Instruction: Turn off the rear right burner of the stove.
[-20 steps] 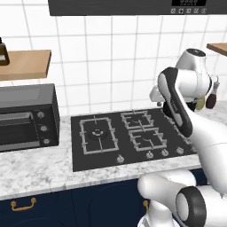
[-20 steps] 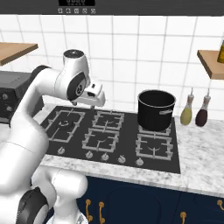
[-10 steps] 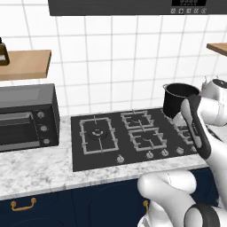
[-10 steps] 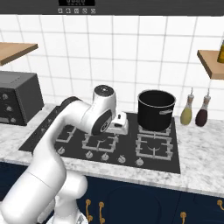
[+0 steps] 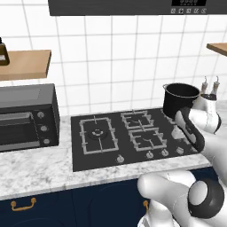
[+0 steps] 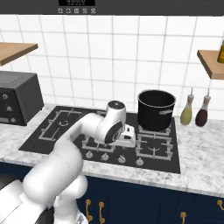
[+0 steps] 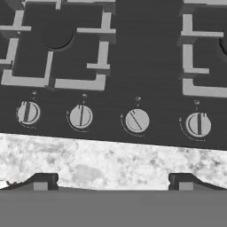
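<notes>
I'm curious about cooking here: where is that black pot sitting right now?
The pot sits on the stove's rear right burner, by the tiled wall. In the right base view, two bottles stand just right of it.

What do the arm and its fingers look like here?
The arm is glossy white with rounded, bulbous links and dark grey joint rings and caps. No cables or markings show. In the hand view, the two fingers are small, dark and blocky with grey tips.
</notes>
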You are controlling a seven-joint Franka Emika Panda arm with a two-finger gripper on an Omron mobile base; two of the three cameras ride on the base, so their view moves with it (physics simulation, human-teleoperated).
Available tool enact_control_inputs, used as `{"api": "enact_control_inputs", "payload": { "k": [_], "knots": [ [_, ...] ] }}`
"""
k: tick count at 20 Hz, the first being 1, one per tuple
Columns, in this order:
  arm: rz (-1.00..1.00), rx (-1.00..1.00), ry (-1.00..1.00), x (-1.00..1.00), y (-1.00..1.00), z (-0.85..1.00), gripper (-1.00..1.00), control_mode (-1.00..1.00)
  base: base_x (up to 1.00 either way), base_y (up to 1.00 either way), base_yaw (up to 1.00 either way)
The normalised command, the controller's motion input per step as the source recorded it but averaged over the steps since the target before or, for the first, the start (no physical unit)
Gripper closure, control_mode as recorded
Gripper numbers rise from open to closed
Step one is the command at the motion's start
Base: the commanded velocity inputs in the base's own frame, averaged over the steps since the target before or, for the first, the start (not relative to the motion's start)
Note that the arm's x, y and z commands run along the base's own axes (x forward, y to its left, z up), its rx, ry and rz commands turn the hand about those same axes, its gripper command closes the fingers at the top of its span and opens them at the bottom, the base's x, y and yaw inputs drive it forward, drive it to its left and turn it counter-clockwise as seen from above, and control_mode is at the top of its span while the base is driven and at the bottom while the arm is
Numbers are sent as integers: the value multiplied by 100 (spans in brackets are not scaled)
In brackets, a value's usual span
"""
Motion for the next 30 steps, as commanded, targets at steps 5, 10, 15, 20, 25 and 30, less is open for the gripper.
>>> {"api": "enact_control_inputs", "payload": {
  "k": [5,10,15,20,25,30],
  "knots": [
    [0,0,13,34,-16,-44,-100,-100,0,0,0],
    [-5,0,10,16,-29,-45,-100,-100,0,0,0],
    [-8,0,-1,19,0,-54,-100,-100,0,0,0],
    [-1,0,-1,3,0,-27,-100,-100,0,0,0],
    [2,-2,0,0,5,-18,-100,-100,0,0,0],
    [4,-2,0,1,5,-18,-100,-100,0,0,0]
  ]
}}
